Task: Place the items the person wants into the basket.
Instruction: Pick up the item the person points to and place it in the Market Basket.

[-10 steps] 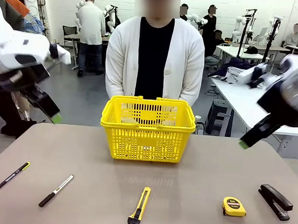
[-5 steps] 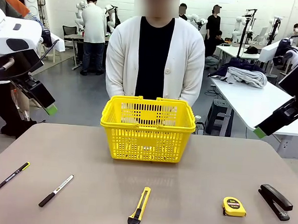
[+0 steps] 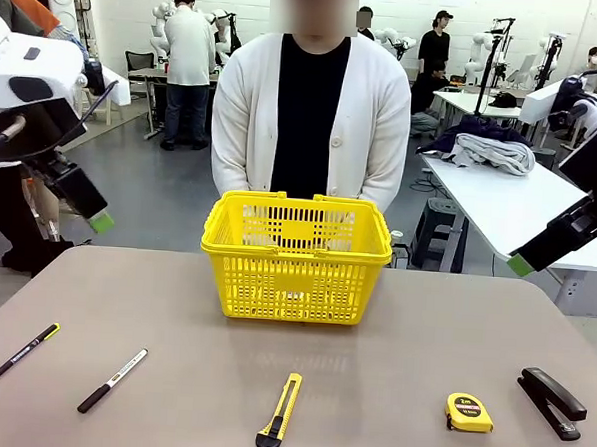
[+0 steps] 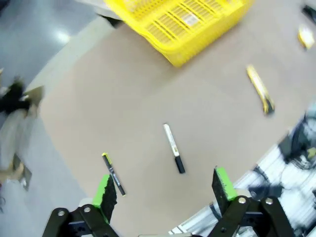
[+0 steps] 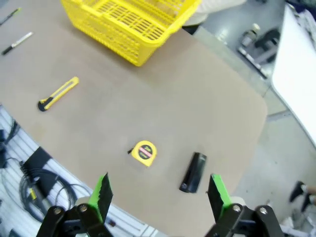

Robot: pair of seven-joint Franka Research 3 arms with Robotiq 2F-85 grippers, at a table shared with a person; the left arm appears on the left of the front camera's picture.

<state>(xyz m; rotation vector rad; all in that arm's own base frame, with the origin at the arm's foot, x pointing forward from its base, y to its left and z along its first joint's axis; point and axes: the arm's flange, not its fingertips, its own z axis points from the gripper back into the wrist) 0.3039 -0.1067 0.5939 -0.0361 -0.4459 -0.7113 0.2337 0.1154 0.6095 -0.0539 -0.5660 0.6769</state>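
Note:
The yellow basket [image 3: 295, 251] stands mid-table in front of the person [image 3: 307, 114], whose hands are hidden. Near the front edge lie a black pen with a yellow stripe [image 3: 25, 350], a white-barrelled pen [image 3: 112, 380] and a yellow-and-black utility knife [image 3: 280, 412]. My left gripper [image 3: 96, 218] hangs high off the table's left side, open and empty. In its wrist view the left gripper [image 4: 164, 186] frames both pens [image 4: 113, 174] [image 4: 174, 147] far below. My right gripper [image 3: 522, 261] hovers high at the right, also open and empty [image 5: 159, 190].
A yellow tape measure [image 3: 469, 413] and a black stapler [image 3: 551, 401] lie at the front right; both show below the right gripper as tape measure [image 5: 143, 152] and stapler [image 5: 193, 172]. Bare tabletop surrounds the basket. Other tables and people stand farther back.
Both arms rose and drew outward from a second ago, then held still over the last half second. Nothing on the table moved.

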